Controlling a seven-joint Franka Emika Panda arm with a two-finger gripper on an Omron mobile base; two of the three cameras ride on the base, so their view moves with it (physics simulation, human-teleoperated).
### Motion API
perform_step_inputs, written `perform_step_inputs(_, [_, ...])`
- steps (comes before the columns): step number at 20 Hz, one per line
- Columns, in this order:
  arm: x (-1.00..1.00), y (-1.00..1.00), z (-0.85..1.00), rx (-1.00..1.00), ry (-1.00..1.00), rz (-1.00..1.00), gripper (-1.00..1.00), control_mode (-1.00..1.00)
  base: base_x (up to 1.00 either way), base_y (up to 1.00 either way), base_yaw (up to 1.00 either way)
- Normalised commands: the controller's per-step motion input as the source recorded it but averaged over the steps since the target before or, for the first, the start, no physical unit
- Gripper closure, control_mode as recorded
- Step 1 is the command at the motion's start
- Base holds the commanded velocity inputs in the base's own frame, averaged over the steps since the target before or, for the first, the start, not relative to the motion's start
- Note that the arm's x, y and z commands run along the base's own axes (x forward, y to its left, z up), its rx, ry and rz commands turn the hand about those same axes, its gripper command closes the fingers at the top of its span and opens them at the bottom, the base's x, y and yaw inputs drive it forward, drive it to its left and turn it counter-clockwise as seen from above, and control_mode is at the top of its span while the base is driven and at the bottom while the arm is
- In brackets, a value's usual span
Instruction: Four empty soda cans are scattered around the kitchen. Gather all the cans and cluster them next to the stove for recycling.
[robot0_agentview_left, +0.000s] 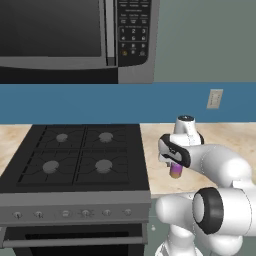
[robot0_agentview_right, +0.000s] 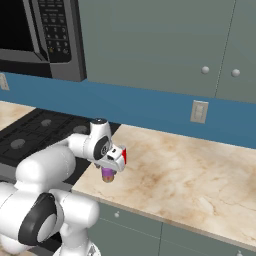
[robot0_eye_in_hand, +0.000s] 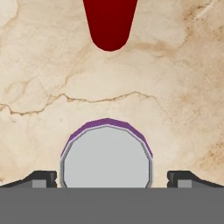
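A purple soda can (robot0_agentview_left: 175, 172) (robot0_agentview_right: 107, 175) stands upright on the beige counter (robot0_agentview_right: 190, 175), just right of the black stove (robot0_agentview_left: 75, 160) (robot0_agentview_right: 30, 135). My gripper (robot0_agentview_left: 175, 164) (robot0_agentview_right: 109, 169) (robot0_eye_in_hand: 111, 179) points straight down over it and is open. In the hand view the can's silvery top (robot0_eye_in_hand: 107, 157) lies between the two fingertips (robot0_eye_in_hand: 43, 178), with a gap on each side. A red soda can (robot0_eye_in_hand: 109, 22) (robot0_agentview_right: 123, 156) stands a short way beyond it on the counter; in the right base view it is mostly hidden behind the hand.
A steel-and-black microwave (robot0_agentview_left: 75, 35) (robot0_agentview_right: 45, 35) hangs above the stove. Wall outlet (robot0_agentview_left: 215, 98) (robot0_agentview_right: 199, 111) on the blue backsplash. Grey-green upper cabinets (robot0_agentview_right: 175, 45) overhang the counter, which stretches on to the right.
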Motion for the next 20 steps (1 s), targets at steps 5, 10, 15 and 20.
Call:
perform_step_inputs(5, [0.0,0.0,-0.07,0.0,0.0,0.0,1.0,-1.0,0.0,0.0,0.0])
perform_step_inputs(10, [0.0,0.0,-0.01,0.0,0.0,0.0,1.0,-1.0,0.0,0.0,0.0])
perform_step_inputs(15, [0.0,-0.01,0.0,0.0,-0.01,0.0,1.0,-1.0,0.0,0.0,0.0])
perform_step_inputs(20, [0.05,0.0,0.05,0.0,-0.03,0.0,1.0,-1.0,0.0,0.0,0.0])
